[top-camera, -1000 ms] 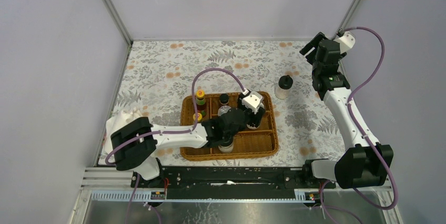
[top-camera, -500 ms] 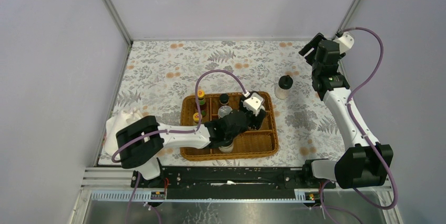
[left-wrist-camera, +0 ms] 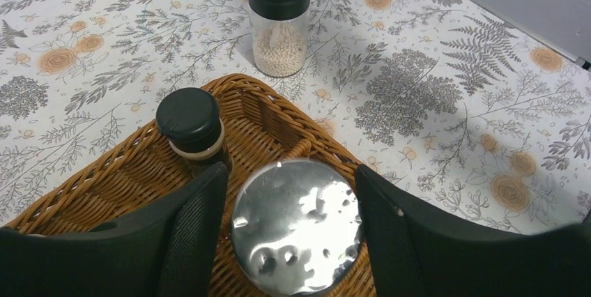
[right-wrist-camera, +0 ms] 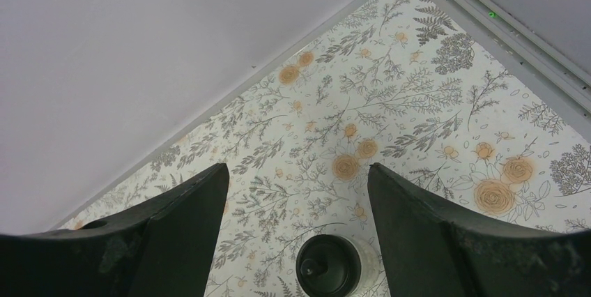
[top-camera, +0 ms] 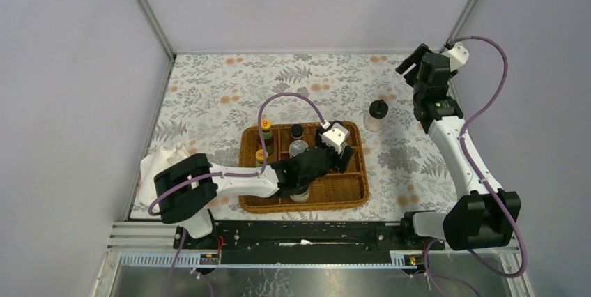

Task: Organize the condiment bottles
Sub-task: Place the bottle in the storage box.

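Underneath, floral tablecloth [top-camera: 223, 88], wicker basket [top-camera: 327, 203] of condiment bottles [top-camera: 265, 128], pale lilac walls [top-camera: 306, 4]

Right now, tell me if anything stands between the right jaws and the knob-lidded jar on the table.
Nothing visible does. The knob-lidded jar stands on the floral cloth beside the basket; the right wrist view frames it between the open right jaws with only cloth around it.

Body of the shaker [left-wrist-camera: 296, 224] was hidden under its lid inside your left claw [left-wrist-camera: 289, 189]; the edge cut the knobbed jar [right-wrist-camera: 329, 267] below your right claw [right-wrist-camera: 298, 173].
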Tool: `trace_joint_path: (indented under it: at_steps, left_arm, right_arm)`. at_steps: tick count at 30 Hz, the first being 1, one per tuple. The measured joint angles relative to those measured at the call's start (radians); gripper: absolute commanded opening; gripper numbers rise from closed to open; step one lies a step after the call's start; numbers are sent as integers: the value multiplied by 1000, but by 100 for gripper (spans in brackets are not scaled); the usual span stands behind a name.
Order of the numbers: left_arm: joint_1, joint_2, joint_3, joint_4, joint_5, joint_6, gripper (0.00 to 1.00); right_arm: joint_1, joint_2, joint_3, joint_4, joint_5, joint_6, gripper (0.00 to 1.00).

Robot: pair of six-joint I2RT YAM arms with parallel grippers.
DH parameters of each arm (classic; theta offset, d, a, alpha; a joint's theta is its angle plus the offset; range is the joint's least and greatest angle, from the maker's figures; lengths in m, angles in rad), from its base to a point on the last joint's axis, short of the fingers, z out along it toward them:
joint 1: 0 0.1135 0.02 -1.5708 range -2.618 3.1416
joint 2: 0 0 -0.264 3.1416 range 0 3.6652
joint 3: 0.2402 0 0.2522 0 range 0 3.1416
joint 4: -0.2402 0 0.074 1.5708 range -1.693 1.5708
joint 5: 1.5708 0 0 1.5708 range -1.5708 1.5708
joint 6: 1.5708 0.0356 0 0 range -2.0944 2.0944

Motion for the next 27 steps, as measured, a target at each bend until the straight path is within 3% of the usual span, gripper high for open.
trace_joint_path:
  at_steps: [14,27]
  left_arm:
    - [-13,-34,13,-10,-43,21,81]
    - [-18,-117,372,-229,-71,112,88]
  right_arm:
    - [0,56,52,-54,-26,-1,91]
    - [58,156,170,-240,-21,-37,91]
